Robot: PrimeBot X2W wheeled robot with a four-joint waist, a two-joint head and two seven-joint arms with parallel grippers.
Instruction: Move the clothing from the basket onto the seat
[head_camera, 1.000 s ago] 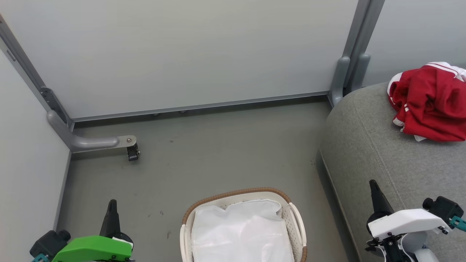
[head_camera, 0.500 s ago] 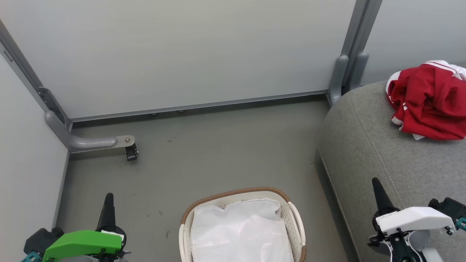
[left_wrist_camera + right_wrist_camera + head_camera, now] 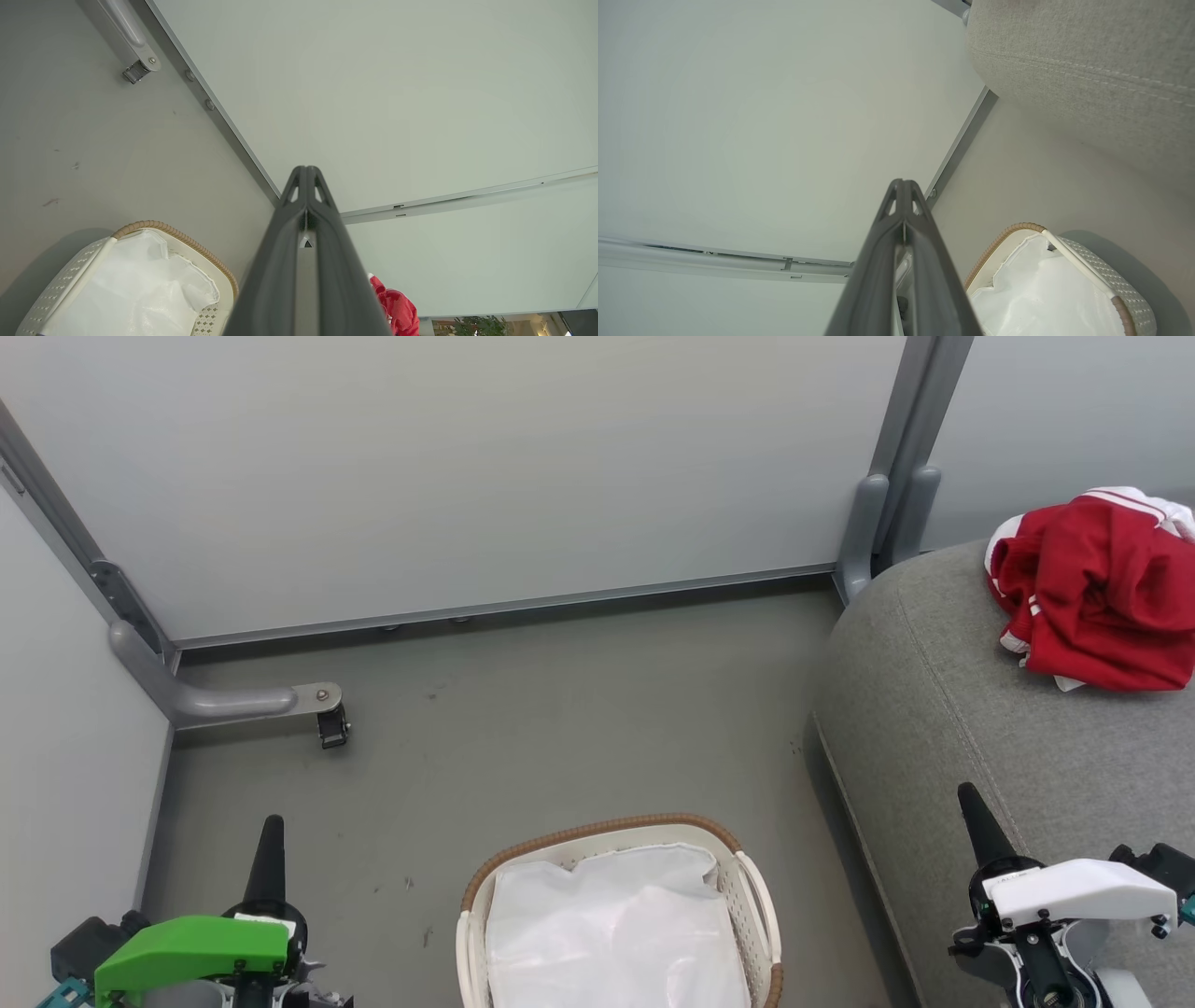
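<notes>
Clothing (image 3: pixel 1092 588), upper right, on seat (image 3: pixel 934 728); basket (image 3: pixel 597 829) held only liner (image 3: pixel 607 933). Left tool (image 3: pixel 272 821), right tool (image 3: pixel 966 791): closed, empty, drifted outward; task seemingly done.

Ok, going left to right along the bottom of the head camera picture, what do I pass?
left gripper → basket → left edge of the seat → right gripper, in front of the seat
</notes>
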